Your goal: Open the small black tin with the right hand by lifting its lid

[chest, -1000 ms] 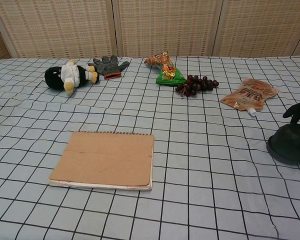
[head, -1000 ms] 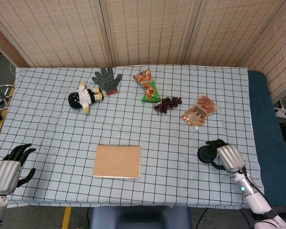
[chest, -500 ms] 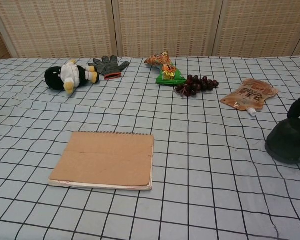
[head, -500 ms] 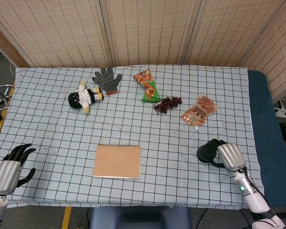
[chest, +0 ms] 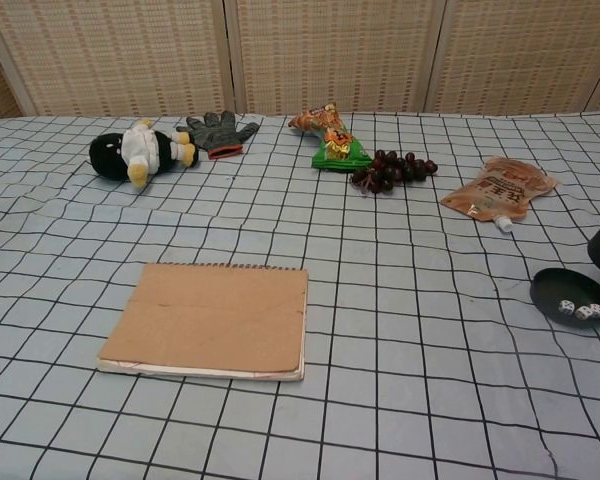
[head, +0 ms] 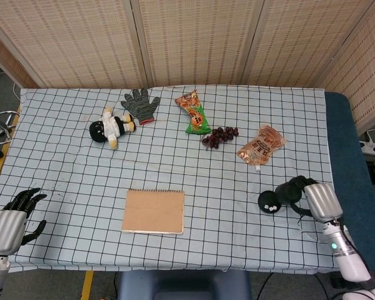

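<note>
Tin sits open, dice visible inside; the right hand has its fingers grasping the lid beside it. Next: set the lid down. Left hand rests released.

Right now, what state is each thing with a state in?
Small black tin: open, three white dice inside.
Lid: off, held in the right robot hand.
Left robot hand: open, holding nothing.
Notebook: closed, flat.
Orange pouch: lying flat, cap on.

Black tin, tan notebook, black-gridded white cloth.
</note>
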Robot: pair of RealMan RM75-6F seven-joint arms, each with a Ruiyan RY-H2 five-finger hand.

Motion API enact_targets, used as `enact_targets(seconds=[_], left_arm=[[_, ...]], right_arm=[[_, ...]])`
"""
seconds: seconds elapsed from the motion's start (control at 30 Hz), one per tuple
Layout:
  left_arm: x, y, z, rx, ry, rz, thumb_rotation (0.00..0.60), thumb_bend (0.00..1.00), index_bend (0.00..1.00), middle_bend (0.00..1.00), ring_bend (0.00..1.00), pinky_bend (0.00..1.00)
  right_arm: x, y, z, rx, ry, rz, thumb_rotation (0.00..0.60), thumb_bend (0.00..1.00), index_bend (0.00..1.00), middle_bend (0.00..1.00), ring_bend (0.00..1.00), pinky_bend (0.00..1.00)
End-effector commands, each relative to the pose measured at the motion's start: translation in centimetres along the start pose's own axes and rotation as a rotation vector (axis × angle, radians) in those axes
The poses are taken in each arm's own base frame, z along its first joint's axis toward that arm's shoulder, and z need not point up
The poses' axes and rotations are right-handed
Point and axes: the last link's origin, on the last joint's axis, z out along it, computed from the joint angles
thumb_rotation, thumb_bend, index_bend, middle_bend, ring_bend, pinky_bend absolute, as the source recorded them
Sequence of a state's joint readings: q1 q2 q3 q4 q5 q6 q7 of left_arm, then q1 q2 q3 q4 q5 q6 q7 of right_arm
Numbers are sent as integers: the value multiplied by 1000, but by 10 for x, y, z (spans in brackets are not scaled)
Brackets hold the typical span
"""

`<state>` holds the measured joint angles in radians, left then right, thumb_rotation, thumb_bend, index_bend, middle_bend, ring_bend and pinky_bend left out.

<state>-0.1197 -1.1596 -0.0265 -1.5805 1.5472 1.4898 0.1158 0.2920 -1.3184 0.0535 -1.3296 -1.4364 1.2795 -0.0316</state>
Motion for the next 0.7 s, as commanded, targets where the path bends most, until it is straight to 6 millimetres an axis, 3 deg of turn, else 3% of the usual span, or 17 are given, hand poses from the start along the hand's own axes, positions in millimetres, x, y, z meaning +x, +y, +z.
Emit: enact_targets(seconds=[0.03, 0.13, 0.27, 0.43, 0.57, 0.7], left_arm=[[0, 0, 0, 0, -1, 2, 600, 340, 233, 145, 143, 415], [-1, 0, 0, 4, -2, 1, 600, 340, 233, 145, 143, 415], [-1, 0, 0, 5, -5, 2, 600, 340, 233, 145, 143, 415], [-1, 0, 0, 1, -5, 4, 600, 340, 233, 145, 144, 415], [-1, 0, 1, 3, -7, 4, 600, 339, 233, 145, 143, 414], [-2, 0, 1, 1, -10, 7, 600, 339, 233, 146, 143, 415]], right_arm=[[-2, 15, 1, -54, -33, -2, 600, 133, 568, 499, 442, 682], [-6, 22, 3, -60, -54, 19, 600, 133, 554, 499, 433, 671], [-12, 27, 3, -50, -93, 19, 600, 133, 471, 469, 339, 603], [-10, 28, -2, -34, -127, 21, 600, 133, 312, 311, 176, 508], [-6, 29, -7, -35, -149, 15, 600, 132, 194, 156, 13, 370], [-1, 28, -12, -35, -155, 0, 600, 120, 69, 47, 0, 259]])
